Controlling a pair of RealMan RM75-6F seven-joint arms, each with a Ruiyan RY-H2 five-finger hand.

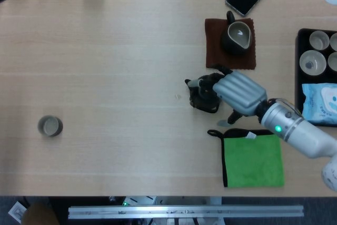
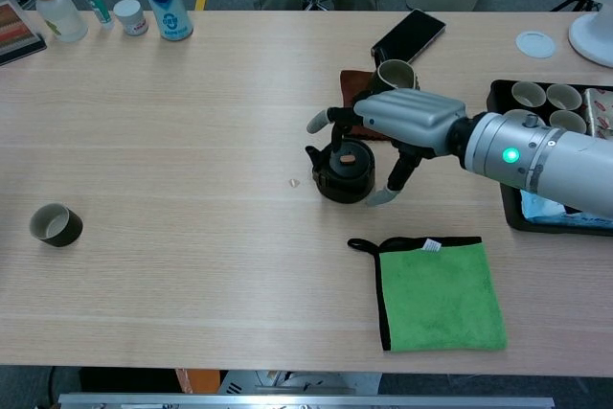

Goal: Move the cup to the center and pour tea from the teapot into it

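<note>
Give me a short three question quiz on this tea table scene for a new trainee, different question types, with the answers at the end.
1. True or false: the cup stands at the table's center.
2. Which hand is over the teapot? A) left B) right
3. Fill in: the green cloth lies ____ the robot than the teapot.

Key:
1. False; it stands near the left edge.
2. B; the right hand reaches over the teapot, fingers at its handle.
3. Nearer.
</note>
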